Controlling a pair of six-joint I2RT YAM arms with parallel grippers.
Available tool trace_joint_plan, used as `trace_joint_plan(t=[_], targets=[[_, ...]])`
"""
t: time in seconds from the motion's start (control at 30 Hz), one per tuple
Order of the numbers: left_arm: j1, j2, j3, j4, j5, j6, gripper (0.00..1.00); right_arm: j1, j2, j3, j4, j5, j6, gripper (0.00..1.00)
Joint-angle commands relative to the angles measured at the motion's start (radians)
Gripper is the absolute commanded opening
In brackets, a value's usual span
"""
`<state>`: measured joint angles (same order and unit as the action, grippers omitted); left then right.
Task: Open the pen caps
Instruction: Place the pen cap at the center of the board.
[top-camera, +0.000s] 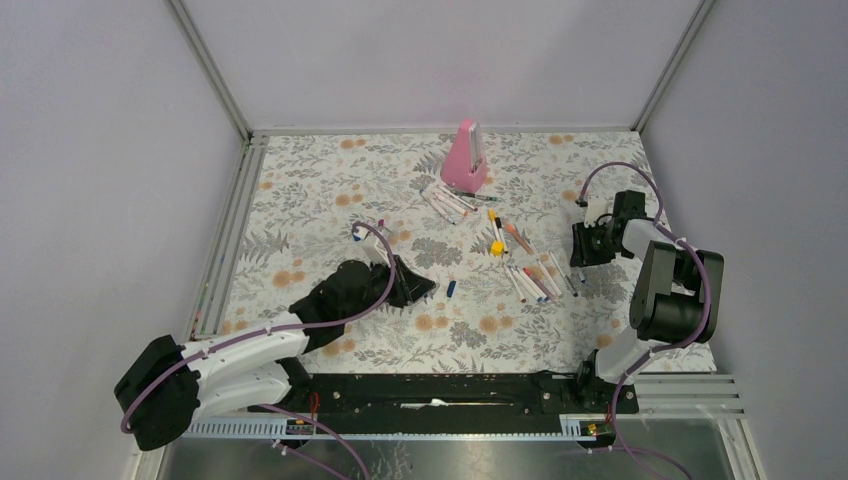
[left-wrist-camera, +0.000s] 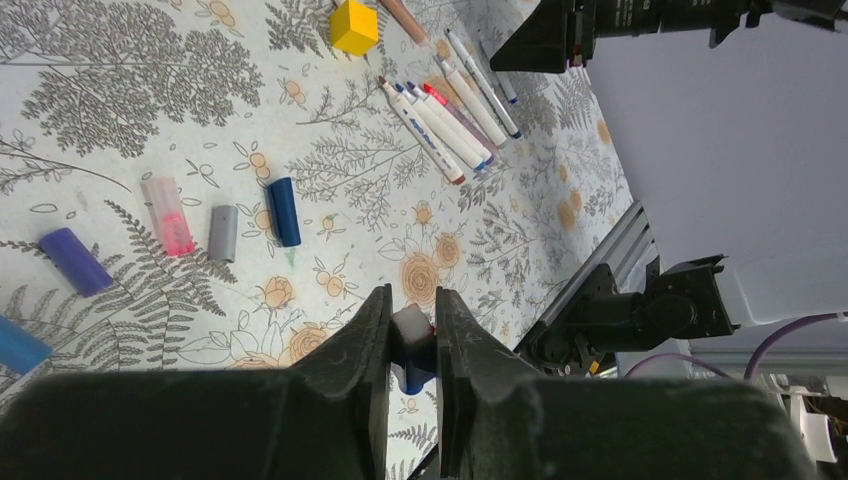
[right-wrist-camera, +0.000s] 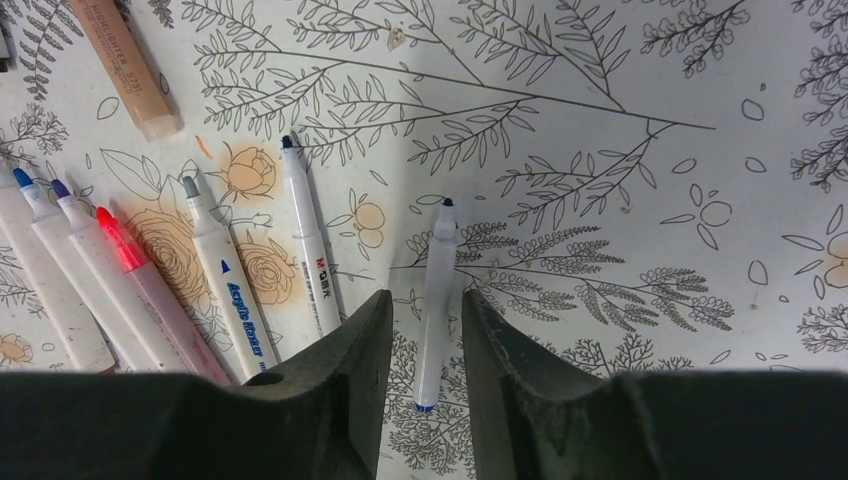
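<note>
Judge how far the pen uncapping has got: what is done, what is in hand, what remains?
Done: several loose caps lie on the table, and a row of pens shows bare tips. In hand: the left gripper is shut on a small white and blue piece; the open right gripper straddles a bare-tipped pen. Left: perhaps the far pens, too small to judge.

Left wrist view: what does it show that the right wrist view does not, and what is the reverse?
Only the left wrist view: loose caps on the cloth, a yellow cube, and the left gripper shut on a small white and blue piece. Only the right wrist view: the gap of the open right gripper, with one uncapped pen lying in it. Both: the row of uncapped markers, a tan marker and the cloth.
</note>
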<state>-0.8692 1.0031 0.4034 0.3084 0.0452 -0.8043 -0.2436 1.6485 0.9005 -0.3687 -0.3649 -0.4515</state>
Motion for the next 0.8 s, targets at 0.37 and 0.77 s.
trace_joint_plan(t=[0.37, 0.77], targets=[[-0.152, 0.219, 0.177, -0.018, -0.117, 0.067, 0.0, -0.014, -0.112, 0.03, -0.055, -0.095, -0.021, 0.43], [-0.282, 0.71, 0.644, -0.425, -0.359, 0.151, 0.0, -0.036, -0.21, 0.012, -0.059, -0.217, -0.029, 0.45]])
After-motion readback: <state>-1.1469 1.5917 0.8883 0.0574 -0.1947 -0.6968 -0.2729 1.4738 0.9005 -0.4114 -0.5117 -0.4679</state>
